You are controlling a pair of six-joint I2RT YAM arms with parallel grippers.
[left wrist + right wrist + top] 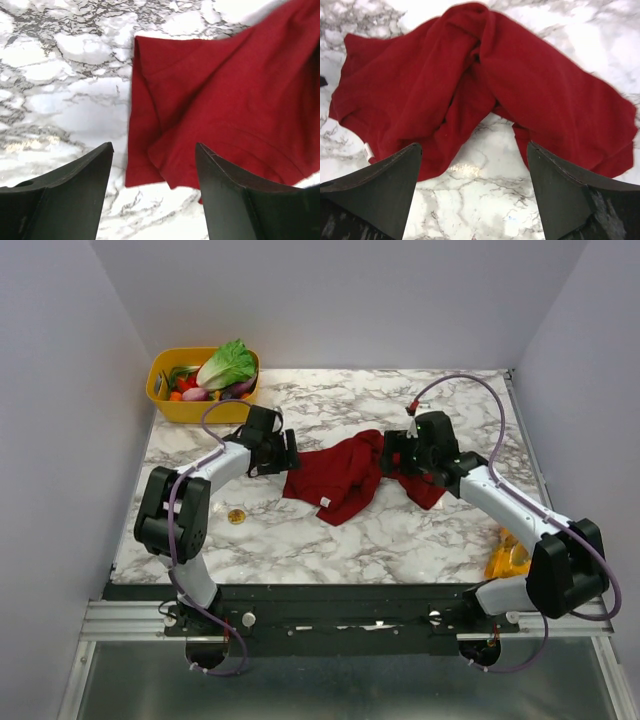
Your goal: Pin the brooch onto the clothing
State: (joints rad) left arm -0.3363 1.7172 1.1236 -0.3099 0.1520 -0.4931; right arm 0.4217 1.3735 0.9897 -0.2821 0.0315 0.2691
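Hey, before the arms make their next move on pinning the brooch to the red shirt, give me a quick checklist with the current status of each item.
1. Left tool open, holding nothing: ok.
2. Right tool open, holding nothing: ok.
3. Red shirt spread flat for pinning: not ok, it lies bunched and folded.
4. Brooch free to pick up: ok, alone on the marble table, left of the shirt, not touching it.
5. Brooch's pin side and clasp state: cannot tell, too small.
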